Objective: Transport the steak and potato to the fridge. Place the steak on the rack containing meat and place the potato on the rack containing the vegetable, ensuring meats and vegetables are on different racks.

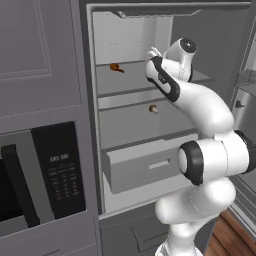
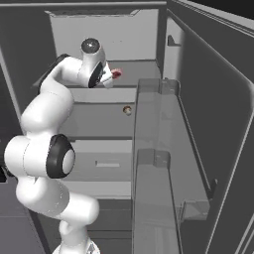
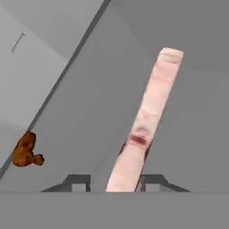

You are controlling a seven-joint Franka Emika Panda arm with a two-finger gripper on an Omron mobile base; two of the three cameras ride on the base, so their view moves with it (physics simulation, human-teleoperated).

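**Red-pink slab at the upper shelf, jaws parted around it**

Pink flesh with pale marbling and one dark red patch rises between your gripper (image 3: 116, 181) tips in the hand view. That is the steak (image 3: 150, 112), seen edge-on. The jaws stand apart. One tip touches the slab and the other shows a sliver of gap, so judge it unclamped rather than pinched.

Expect a thin, light, floppy piece with a slick surface. It will likely sag or slide if you hold it by a corner. If you must regrasp it, take it across the narrow thickness near the middle of its length, where both pads meet flat faces.

Beyond the tips lies the grey upper shelf (image 3: 89, 112). The steak is over its middle, well clear of the brown-orange meat piece (image 3: 27, 152) at the shelf's back edge, where it meets the fridge (image 1: 130, 30) wall.

The hand view gives you the gap at the tips and the slab's thinness. It does not tell you how high the steak sits above the shelf.

The left base view places the gripper (image 1: 152, 52) over the shelf's right half, with the meat piece (image 1: 116, 68) to its left. It also shows the round vegetable (image 1: 153, 108) one shelf down.

The right base view shows the steak (image 2: 116, 73) poking out past the hand, and the vegetable (image 2: 127, 110) below.
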